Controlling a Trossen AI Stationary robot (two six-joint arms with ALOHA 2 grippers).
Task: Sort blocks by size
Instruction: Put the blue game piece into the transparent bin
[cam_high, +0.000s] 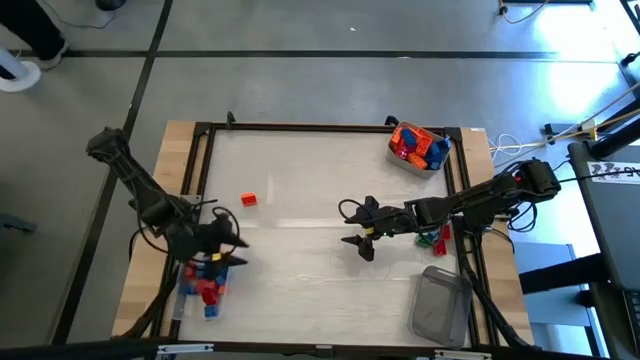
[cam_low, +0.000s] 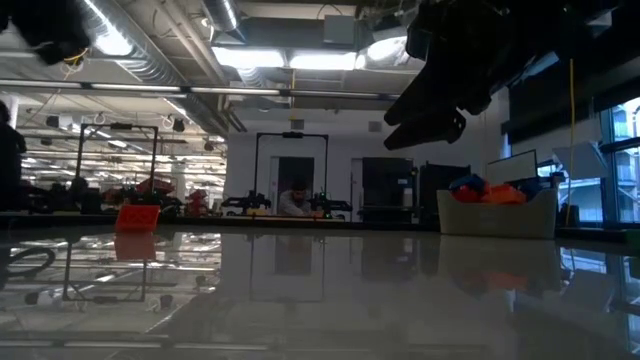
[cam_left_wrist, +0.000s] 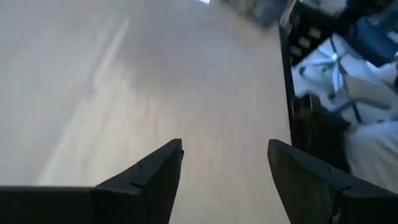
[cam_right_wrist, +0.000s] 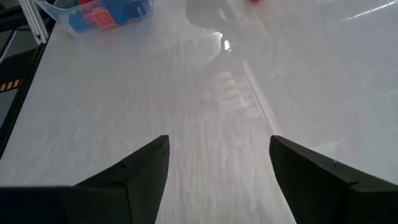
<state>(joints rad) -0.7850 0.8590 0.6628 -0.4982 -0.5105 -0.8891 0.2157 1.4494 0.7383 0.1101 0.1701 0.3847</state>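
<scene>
A lone red block (cam_high: 248, 199) lies on the open white surface (cam_high: 300, 260), left of centre, well apart from both arms, with nothing around it. In the low view it shows at the far left (cam_low: 137, 217).

The left claw (cam_high: 228, 240) hangs over the surface's near-left part, just beside a clear tub (cam_high: 180, 300). Its fingers (cam_left_wrist: 155, 177) are spread and hold nothing, with only bare surface between them. The right claw (cam_high: 362, 235) hovers near the middle, its fingers (cam_right_wrist: 146, 168) also spread wide and empty, touching nothing.

The near-left tub holds red and blue blocks (cam_high: 207, 285). A second tub (cam_high: 418, 147) at the far-right corner is heaped with orange, red and blue blocks (cam_high: 420, 143); the low view shows it too (cam_right_wrist: 99, 15). A third tub (cam_high: 441, 306) sits at the near right; what it contains cannot be made out. A few green and red blocks (cam_high: 436, 238) lie by the right arm, at the right edge.
</scene>
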